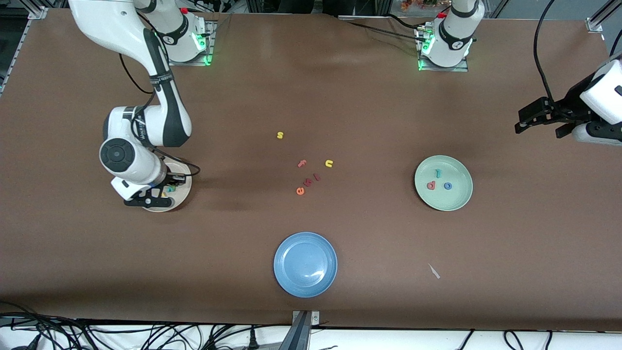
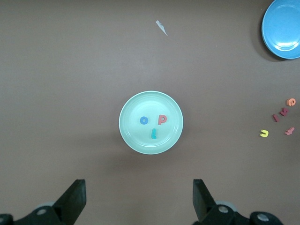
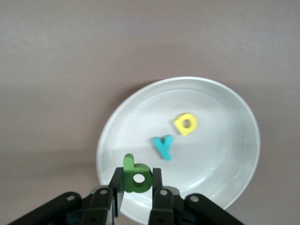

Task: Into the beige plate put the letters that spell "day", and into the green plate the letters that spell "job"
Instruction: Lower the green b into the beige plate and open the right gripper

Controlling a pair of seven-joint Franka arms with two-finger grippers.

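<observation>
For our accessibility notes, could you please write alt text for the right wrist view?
The right hand pinches a dark green "d" over the rim of the beige plate. A yellow "a" and a teal "y" already lie in the plate, on a brown table.

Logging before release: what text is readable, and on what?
"d": green d, in right end effector over beige plate
"a", "y": yellow a, teal y, in that plate
"j", "o", "b": teal j, blue o, red b, in green plate
"s", "f", "u", "e": yellow s, pink f, yellow u, orange e, loose on table
Right arm print: too blurred
Two red pieces: unreadable
</observation>
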